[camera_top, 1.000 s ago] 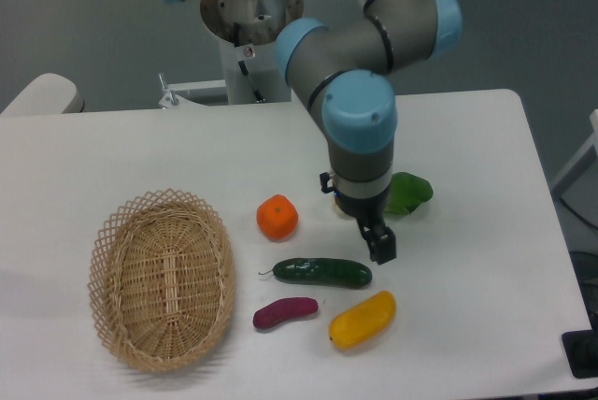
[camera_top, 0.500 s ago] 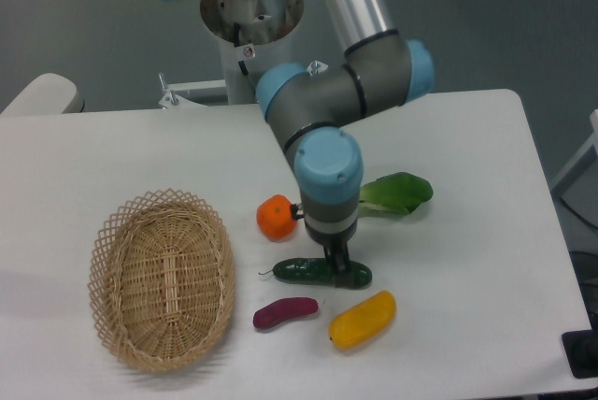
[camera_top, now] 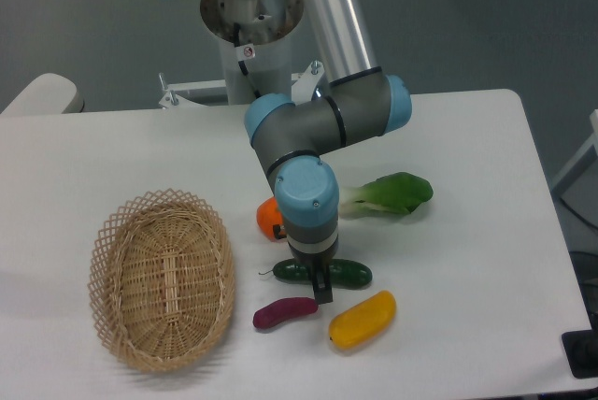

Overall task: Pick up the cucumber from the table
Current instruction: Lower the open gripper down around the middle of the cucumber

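I had lowered the gripper (camera_top: 321, 285) over the middle of the cucumber (camera_top: 348, 274), which lay flat on the table (camera_top: 486, 232) between orange (camera_top: 266, 218) and yellow piece (camera_top: 363, 319); whether its jaws were clamped, I could not tell.

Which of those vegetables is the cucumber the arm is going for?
Start at the wicker basket on the table's left; look right, under the arm's jaws. The cucumber lies there: dark green and glossy, above the purple eggplant and yellow pepper.

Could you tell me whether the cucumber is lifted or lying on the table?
Lying on the table: the cucumber rests flat, with the gripper down over its middle.
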You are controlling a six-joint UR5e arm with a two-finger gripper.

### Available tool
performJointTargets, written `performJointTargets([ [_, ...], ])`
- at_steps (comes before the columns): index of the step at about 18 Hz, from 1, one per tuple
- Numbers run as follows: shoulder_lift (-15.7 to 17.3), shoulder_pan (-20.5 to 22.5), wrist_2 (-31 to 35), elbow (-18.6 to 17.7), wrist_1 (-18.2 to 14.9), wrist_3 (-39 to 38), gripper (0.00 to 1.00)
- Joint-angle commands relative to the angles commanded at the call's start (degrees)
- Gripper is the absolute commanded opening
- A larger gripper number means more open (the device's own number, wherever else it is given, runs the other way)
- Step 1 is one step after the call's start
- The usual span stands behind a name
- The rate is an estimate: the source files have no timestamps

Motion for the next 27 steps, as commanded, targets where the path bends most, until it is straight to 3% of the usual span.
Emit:
performJointTargets([
  [12,-0.4,0.4,0.1,-3.5,3.1,-0.2,0.96],
  [15,-0.4,0.4,0.1,-3.4,3.0,0.0,0.74],
  [17,-0.4,0.5,0.1,-3.3,3.0,0.3,0.5],
  [20,-0.4,0.5,0.1,-3.3,3.0,0.2,0.27],
  [27,0.3,0.6,-0.2,-2.5,2.9,0.1,0.25],
])
